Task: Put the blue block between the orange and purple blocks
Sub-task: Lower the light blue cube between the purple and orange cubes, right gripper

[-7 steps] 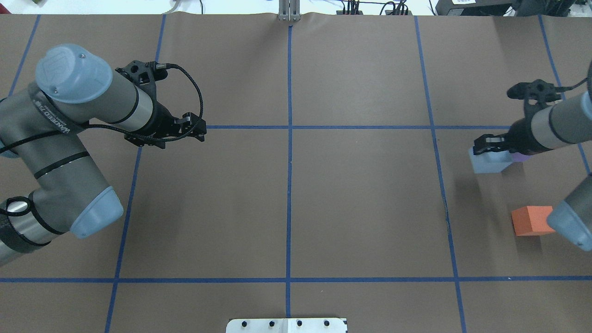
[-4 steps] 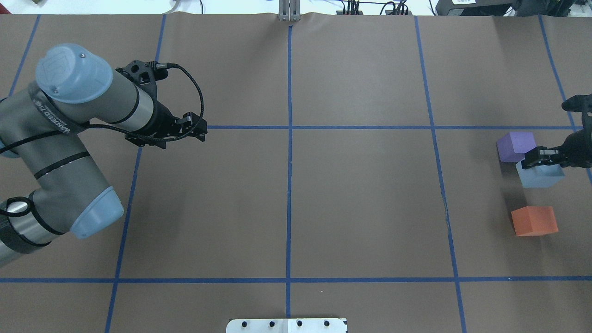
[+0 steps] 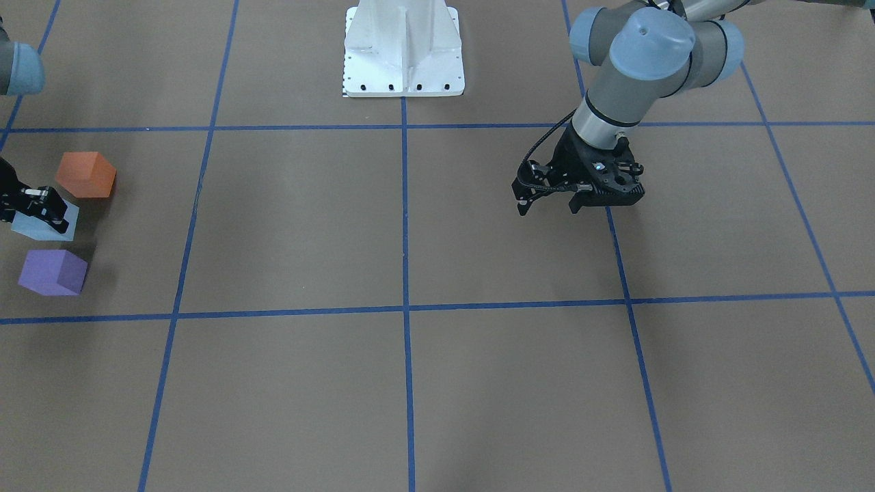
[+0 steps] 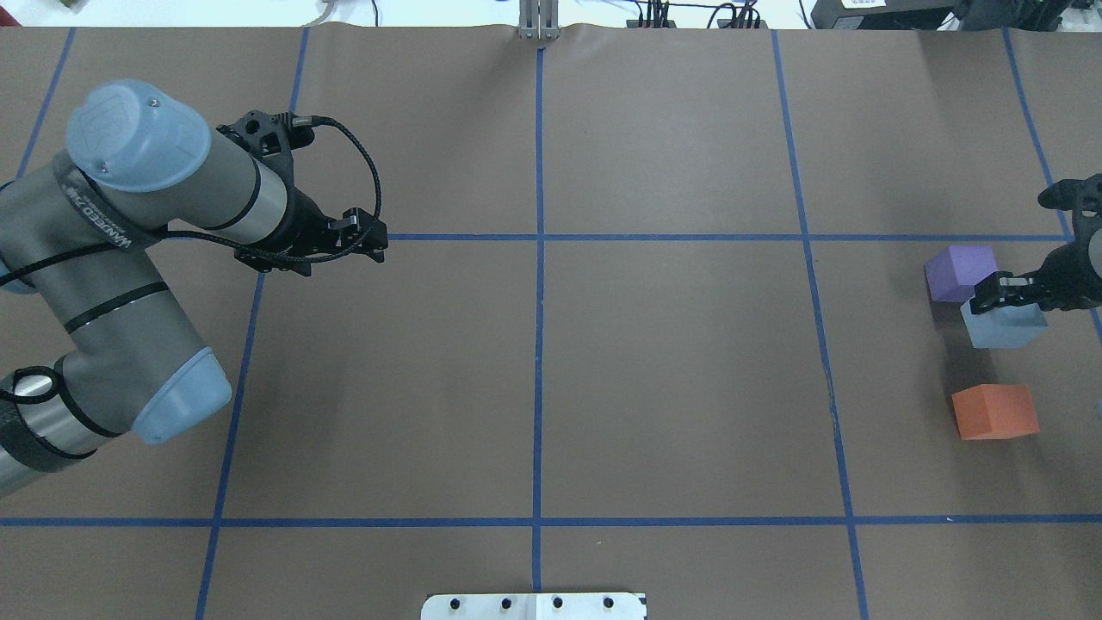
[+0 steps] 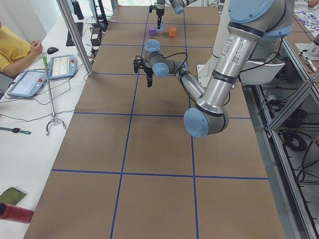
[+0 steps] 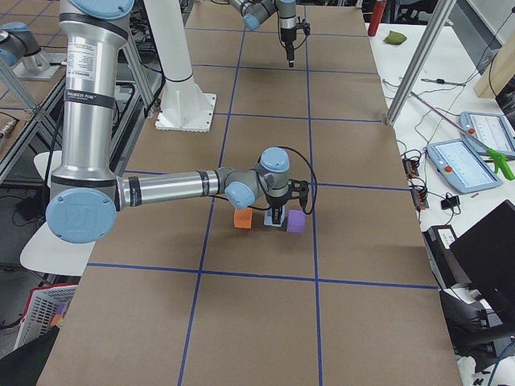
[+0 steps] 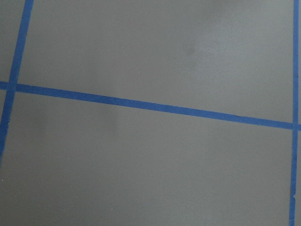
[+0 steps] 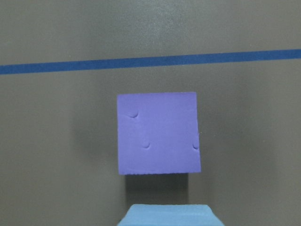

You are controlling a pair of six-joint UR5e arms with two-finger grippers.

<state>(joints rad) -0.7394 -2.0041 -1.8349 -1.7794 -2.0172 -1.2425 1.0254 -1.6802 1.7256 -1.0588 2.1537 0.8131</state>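
The light blue block (image 4: 1007, 331) sits between the purple block (image 4: 958, 272) and the orange block (image 4: 994, 412) at the table's far right. My right gripper (image 4: 1003, 294) is shut on the blue block from above. The front-facing view shows the same row: orange block (image 3: 85, 175), blue block (image 3: 42, 226) under the right gripper (image 3: 37, 205), purple block (image 3: 52, 272). The right wrist view shows the purple block (image 8: 158, 133) and the blue block's top edge (image 8: 165, 215). My left gripper (image 4: 377, 242) hangs open and empty over the left half.
Blue tape lines (image 4: 539, 258) divide the brown table cover into squares. The white robot base plate (image 3: 403, 48) stands at the near middle edge. The left wrist view shows only bare cover and crossing tape lines (image 7: 150, 107).
My right gripper carried the blue block from the purple block's left side to the gap between purple and orange, then stayed almost still. The left arm has not moved.
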